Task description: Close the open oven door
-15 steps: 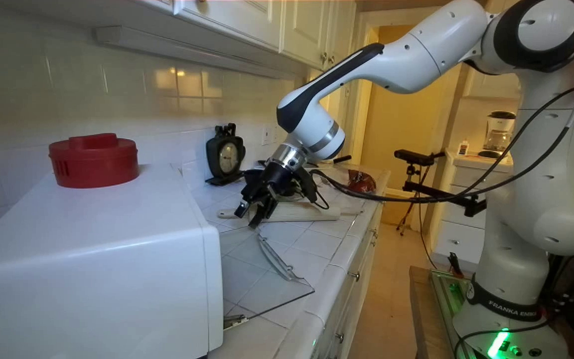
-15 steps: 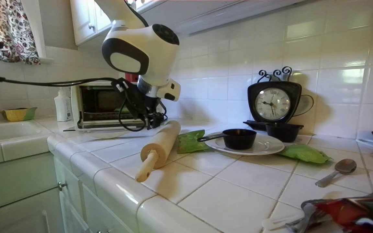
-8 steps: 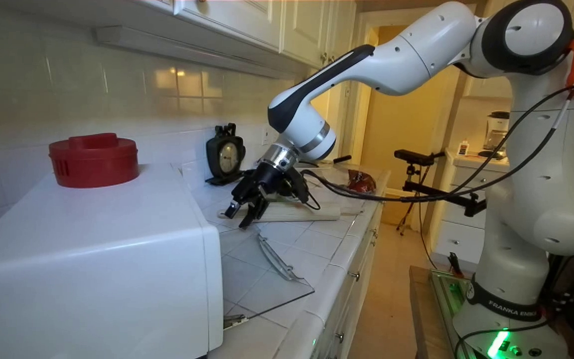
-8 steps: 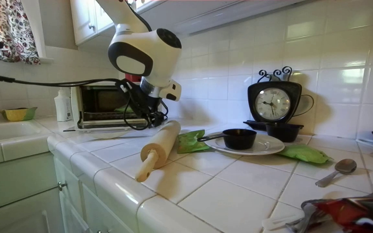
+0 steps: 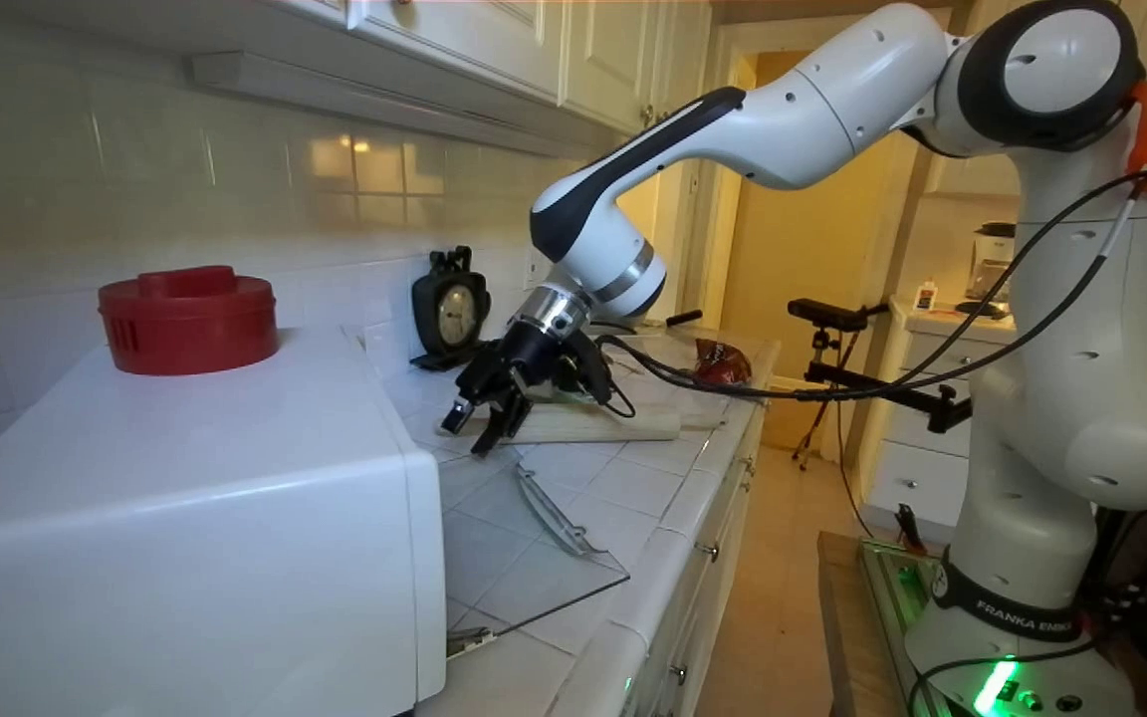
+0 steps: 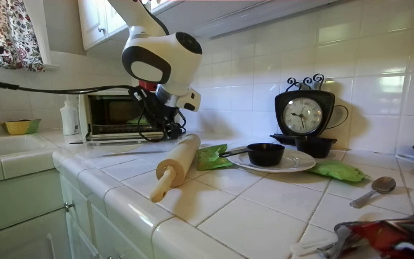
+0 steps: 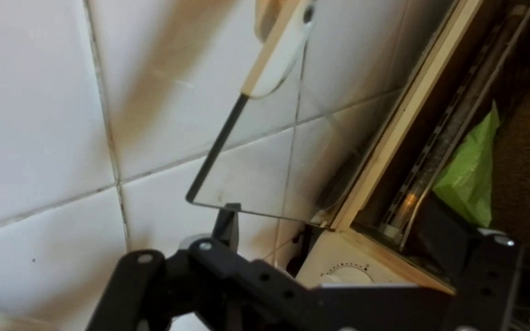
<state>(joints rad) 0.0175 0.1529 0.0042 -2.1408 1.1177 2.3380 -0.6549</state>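
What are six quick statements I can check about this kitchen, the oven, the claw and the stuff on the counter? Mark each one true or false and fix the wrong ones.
1. The oven door is shut. False: it is open, out over the counter.
2. The red container sits on top of the oven. True.
3. The claw is open. True.
4. The rolling pin stands upright. False: it lies on the counter.
5. The bag-like item inside the oven is red. False: it is green.
6. The black cup rests on the white plate. True.
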